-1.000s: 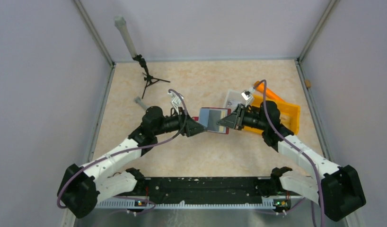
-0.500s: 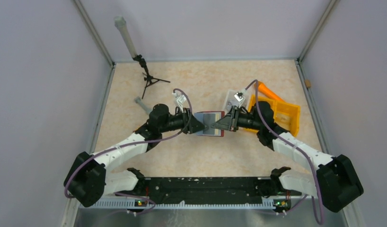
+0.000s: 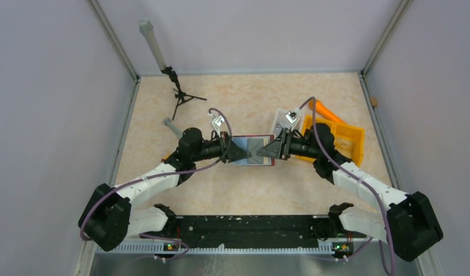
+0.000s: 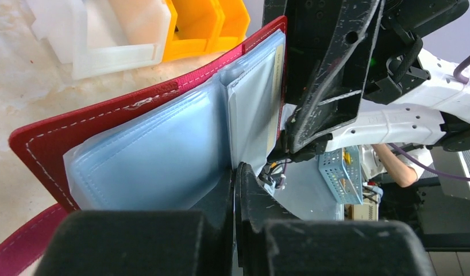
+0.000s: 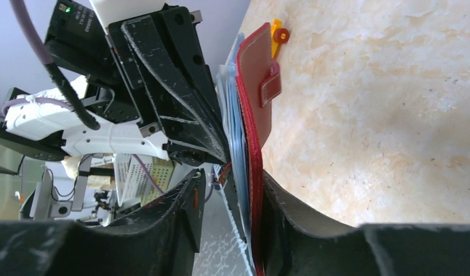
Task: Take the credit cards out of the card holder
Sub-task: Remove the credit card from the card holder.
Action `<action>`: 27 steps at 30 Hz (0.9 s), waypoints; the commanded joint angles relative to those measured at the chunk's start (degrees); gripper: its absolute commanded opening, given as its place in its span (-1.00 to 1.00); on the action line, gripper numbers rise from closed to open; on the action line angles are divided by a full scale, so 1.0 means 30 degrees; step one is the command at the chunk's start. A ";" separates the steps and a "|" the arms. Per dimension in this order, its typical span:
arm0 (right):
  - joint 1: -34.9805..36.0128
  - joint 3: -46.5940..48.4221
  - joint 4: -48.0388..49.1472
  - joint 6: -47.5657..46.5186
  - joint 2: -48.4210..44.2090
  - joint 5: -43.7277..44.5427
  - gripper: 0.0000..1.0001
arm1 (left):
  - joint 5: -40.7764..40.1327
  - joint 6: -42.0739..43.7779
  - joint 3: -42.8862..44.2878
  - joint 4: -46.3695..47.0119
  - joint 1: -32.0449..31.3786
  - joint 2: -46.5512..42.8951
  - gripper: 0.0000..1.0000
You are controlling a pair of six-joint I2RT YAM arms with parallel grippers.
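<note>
Your left pincer (image 4: 234, 175) is squeezed right together, nipping the edge of a clear blue sleeve (image 4: 158, 149) in the card holder (image 4: 106, 121). That's a firm pinch on the holder's inner page, with the dark red cover fanned out behind it. A thin tan card edge (image 4: 277, 80) peeks out of the sleeve farthest from that pincer.

Across from it, your right pincer (image 5: 231, 178) has its jaws apart, straddling the holder's opposite edge. One finger (image 5: 278, 213) sits against the red cover, and the other stands off the sleeves with a gap showing. The strap tab (image 5: 271, 86) hangs on the cover's outer face, just beyond that pincer.

From overhead, the two pincers meet nose to nose over the holder, one from each side. Your left arm (image 3: 158, 175) reaches forward, then bends in at the elbow toward the holder. Your right arm (image 3: 359, 181) mirrors it from the other side, so both forearms point inward along one line.

The holder is held open above the surface (image 3: 250, 98), pale pages up. The white tray (image 3: 278, 118) is just behind and to the right of the holder, and the orange tray (image 3: 350, 138) is farther right. A small tripod (image 3: 181, 98) stands well off behind the holder, to the left.
</note>
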 commanded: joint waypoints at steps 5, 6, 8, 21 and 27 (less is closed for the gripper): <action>-0.0244 0.0140 0.0265 0.0036 -0.1861 -0.0664 -0.07 | 0.0380 -0.1026 -0.0599 0.2752 0.0259 0.0243 -1.00; -0.0418 -0.0008 0.0430 0.0210 -0.1958 -0.0733 -0.04 | 0.0463 -0.1236 -0.0668 0.3017 0.0329 0.0281 -1.00; -0.0830 -0.0229 0.0753 0.0575 -0.2065 -0.0942 -0.04 | 0.0627 -0.1847 -0.0845 0.3705 0.0519 0.0330 -1.00; -0.1834 -0.0600 0.1919 0.1578 -0.1962 -0.1944 -0.49 | 0.2503 -0.3711 -0.1538 0.6965 0.1492 0.0749 -1.00; -0.1829 -0.0327 0.1662 0.1644 -0.1659 -0.2001 -1.00 | 0.2533 -0.3592 -0.1617 0.6811 0.1556 0.0519 -1.00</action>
